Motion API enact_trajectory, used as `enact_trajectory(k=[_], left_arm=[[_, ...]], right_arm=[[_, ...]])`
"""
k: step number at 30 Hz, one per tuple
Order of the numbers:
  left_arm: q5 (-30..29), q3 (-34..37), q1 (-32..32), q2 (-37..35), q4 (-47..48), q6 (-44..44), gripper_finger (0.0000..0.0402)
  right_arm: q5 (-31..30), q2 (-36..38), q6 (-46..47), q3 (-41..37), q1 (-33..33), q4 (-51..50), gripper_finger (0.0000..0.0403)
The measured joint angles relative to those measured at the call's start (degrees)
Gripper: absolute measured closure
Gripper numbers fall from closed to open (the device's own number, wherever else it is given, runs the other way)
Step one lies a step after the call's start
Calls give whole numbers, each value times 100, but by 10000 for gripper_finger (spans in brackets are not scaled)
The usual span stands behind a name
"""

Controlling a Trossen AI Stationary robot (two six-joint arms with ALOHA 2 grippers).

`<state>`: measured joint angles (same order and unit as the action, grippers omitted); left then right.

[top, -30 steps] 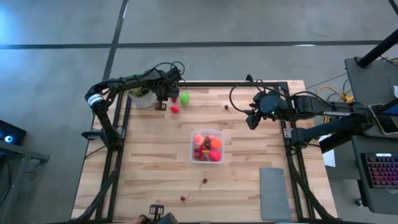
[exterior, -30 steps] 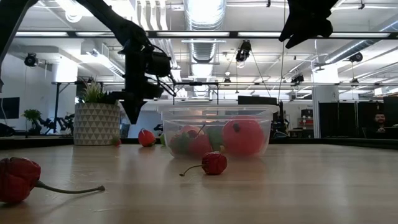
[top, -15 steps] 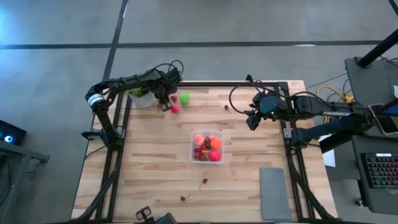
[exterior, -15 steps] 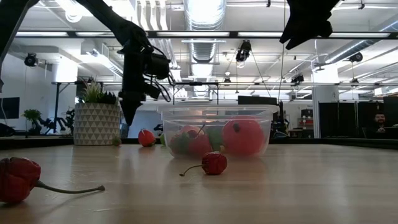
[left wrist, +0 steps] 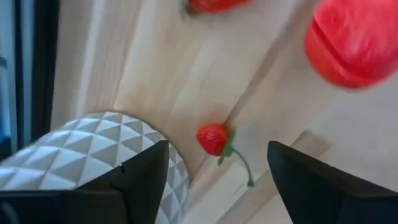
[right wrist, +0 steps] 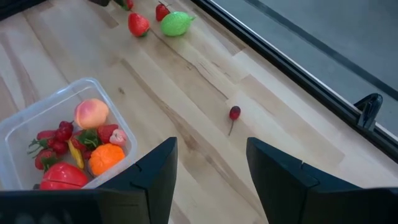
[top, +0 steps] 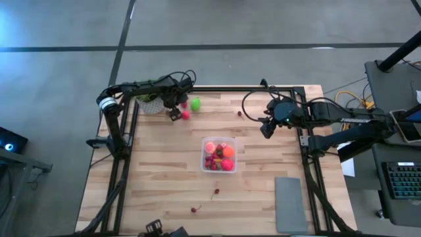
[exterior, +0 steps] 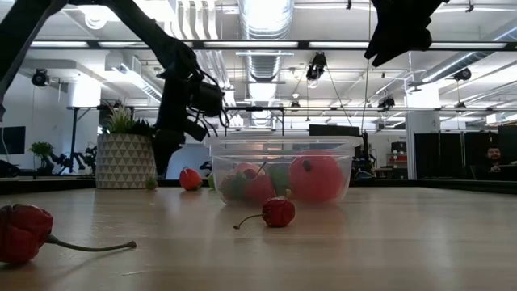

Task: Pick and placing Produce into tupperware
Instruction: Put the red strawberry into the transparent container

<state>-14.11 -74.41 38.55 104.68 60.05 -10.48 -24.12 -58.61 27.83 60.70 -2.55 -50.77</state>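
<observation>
The clear tupperware (top: 219,155) stands mid-table with several fruits in it. Loose produce lies around it. A red fruit (top: 185,115) and a lime-green piece (top: 195,103) are at the far left. One cherry (top: 240,114) lies at the far side, and two cherries (top: 215,192) lie near the front. My left gripper (left wrist: 217,163) is open, low beside the plant pot (left wrist: 81,155). A tiny strawberry (left wrist: 212,138) lies on the wood between its fingers, untouched. My right gripper (right wrist: 211,168) hangs open and empty above the table's far right (top: 266,128).
The triangle-patterned pot (top: 150,104) stands at the far left corner, close against my left gripper. A flat grey pad (top: 289,203) lies at the near right. In the low view a red fruit with a long stem (exterior: 20,230) lies close to the front edge.
My left gripper has come down toward the table beside the pot, shifting slightly toward the near edge and tipping as it sank. My right arm has kept still.
</observation>
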Motion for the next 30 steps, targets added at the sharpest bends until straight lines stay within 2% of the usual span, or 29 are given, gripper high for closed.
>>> enact_trajectory(k=[7, 19, 24, 30], left_arm=[[-582, 0, -161, 328, 363, -1011, 141], [-550, 0, -291, 355, 215, -1283, 142], [-224, 0, -280, 350, 226, -1306, 142], [-223, 37, -280, 342, 308, -2174, 142]], right_arm=[[2, 0, 43, -158, 0, -4, 218], [54, 2, 518, -395, 0, -4, 218], [67, 27, 523, -395, 0, -3, 218], [319, 204, 627, -262, 0, 34, 218]])
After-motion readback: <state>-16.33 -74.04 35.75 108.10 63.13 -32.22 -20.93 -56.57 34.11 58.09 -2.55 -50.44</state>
